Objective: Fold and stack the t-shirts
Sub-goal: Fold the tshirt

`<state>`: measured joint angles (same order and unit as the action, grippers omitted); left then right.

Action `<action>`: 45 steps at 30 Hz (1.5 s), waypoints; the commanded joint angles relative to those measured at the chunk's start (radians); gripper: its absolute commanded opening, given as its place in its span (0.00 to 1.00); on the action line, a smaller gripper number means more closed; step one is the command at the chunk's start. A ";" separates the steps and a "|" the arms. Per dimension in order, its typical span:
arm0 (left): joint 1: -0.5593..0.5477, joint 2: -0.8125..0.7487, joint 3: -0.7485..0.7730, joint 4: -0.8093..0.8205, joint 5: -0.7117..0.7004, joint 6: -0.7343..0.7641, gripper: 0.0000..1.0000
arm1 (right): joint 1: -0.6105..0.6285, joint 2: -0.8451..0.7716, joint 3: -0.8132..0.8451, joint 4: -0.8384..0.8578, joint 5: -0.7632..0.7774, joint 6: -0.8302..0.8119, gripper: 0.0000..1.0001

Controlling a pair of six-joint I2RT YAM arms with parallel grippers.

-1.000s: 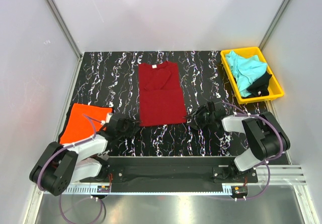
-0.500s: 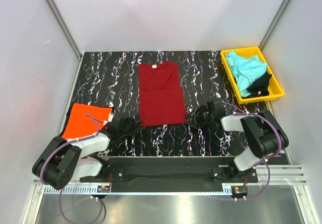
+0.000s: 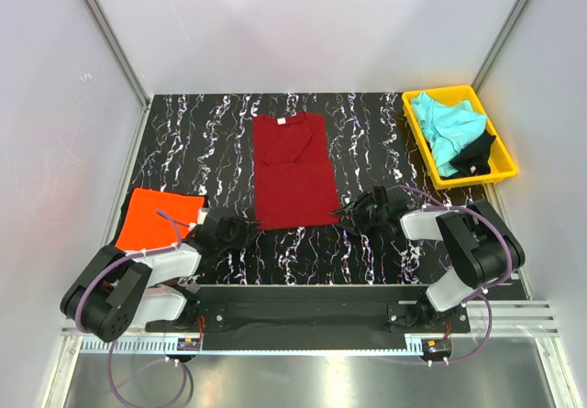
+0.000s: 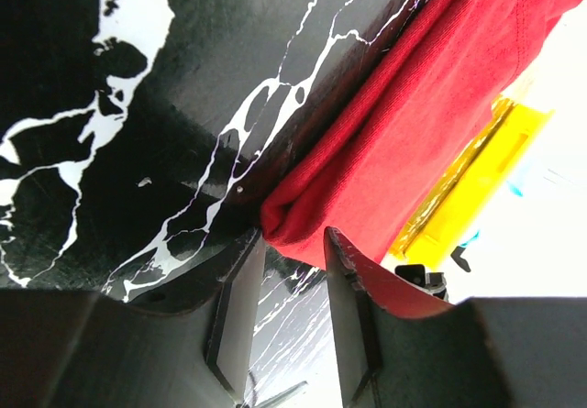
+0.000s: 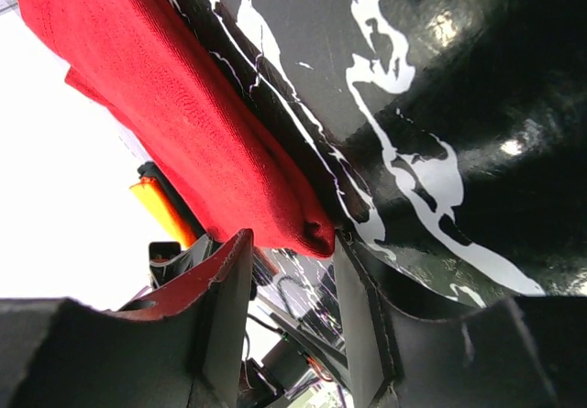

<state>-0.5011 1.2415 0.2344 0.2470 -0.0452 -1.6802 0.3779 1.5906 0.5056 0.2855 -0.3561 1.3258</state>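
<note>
Dark red t-shirt [image 3: 292, 171], both near hem corners at the tools. Left tool [image 4: 293, 243] open, fingers astride the near-left corner; right tool [image 5: 292, 243] likewise open about the near-right corner, neither clamped onto the cloth. Laid flat at the middle of the table [image 3: 202, 133], folded narrow, long axis running away from the arms, collar with white label [image 3: 280, 122] at the far end. Orange t-shirt [image 3: 158, 220] folded flat at near left. Yellow tray [image 3: 417, 133] at far right, holding crumpled turquoise t-shirt [image 3: 445, 124] and black t-shirt [image 3: 475, 151].
</note>
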 commanded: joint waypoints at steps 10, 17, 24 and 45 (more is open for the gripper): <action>-0.005 0.055 -0.050 -0.061 -0.073 0.005 0.27 | 0.015 0.065 -0.018 -0.118 0.144 -0.045 0.36; -0.001 0.055 -0.044 -0.041 -0.058 0.036 0.00 | 0.015 0.059 0.031 -0.150 0.128 -0.132 0.01; 0.003 -0.170 -0.055 -0.243 -0.021 0.129 0.00 | 0.016 -0.122 -0.004 -0.261 0.091 -0.212 0.00; -0.027 -1.019 0.008 -0.983 0.116 0.221 0.00 | 0.331 -0.708 -0.064 -0.701 0.164 -0.120 0.00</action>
<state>-0.5270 0.2790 0.1768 -0.5797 0.0513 -1.4990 0.6682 0.9298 0.4221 -0.2958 -0.2474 1.1732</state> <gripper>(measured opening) 0.024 0.020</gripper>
